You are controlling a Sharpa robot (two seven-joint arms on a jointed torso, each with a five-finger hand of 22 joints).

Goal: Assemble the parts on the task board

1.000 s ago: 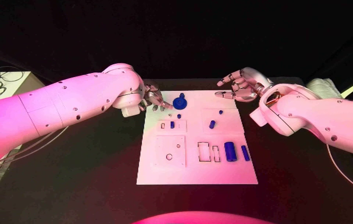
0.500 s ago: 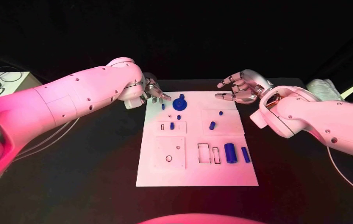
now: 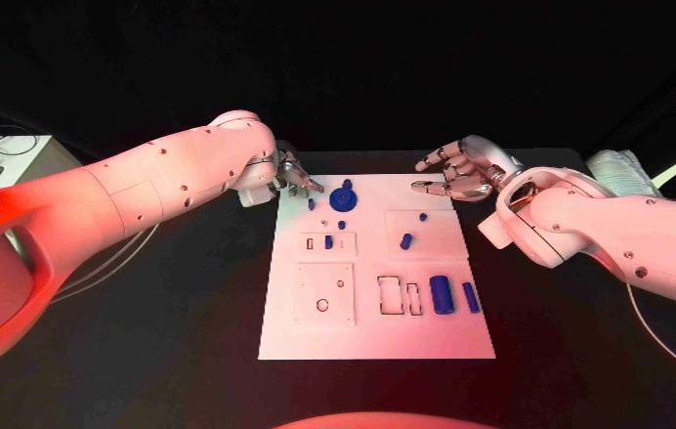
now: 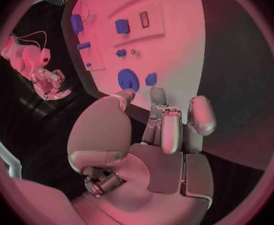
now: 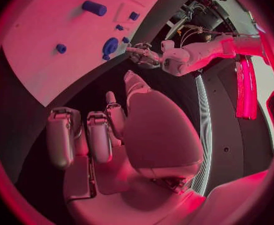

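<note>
No legible writing or labels anywhere. Black tabletop [image 3: 169, 331], dark room behind. Task board [image 3: 376, 336] at centre, blue parts [image 3: 441, 291] on it, gear-like part [image 3: 343, 197] near 12 o'clock edge. Left hand [image 3: 287, 177] at board's 11 o'clock corner, fingers apart, holding nothing. Right hand [image 3: 459, 171] at 1 o'clock corner, fingers spread, empty.

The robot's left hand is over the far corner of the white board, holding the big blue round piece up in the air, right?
Not quite. The left hand is at that far corner, but it holds nothing. The head view shows the big blue round piece lying on the task board, beside the fingers.
</note>
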